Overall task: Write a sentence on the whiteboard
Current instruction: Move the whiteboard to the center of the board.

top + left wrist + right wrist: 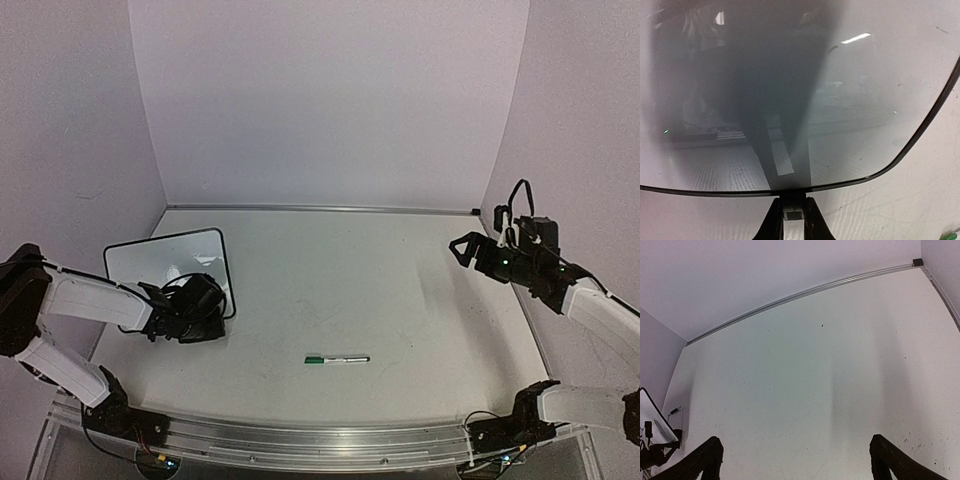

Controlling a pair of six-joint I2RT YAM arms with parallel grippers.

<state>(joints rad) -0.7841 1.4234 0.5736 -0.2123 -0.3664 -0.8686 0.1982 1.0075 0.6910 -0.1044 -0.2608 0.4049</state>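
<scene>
The whiteboard (160, 262) lies at the left of the table, glossy white with a thin black frame, and its surface shows no writing. It fills the left wrist view (840, 100). No green sentence is in view. My left gripper (205, 305) is shut on a small foot at the board's edge (792, 212). A marker (337, 359) with a green cap lies loose on the table in the front middle. My right gripper (462, 247) is open and empty, held above the table at the right (795, 460).
White walls close the table at the back and sides, with a metal strip (320, 209) along the back edge. The whiteboard's corner also shows at the left edge of the right wrist view (651, 421). A green tip shows at the bottom right of the left wrist view (950, 235).
</scene>
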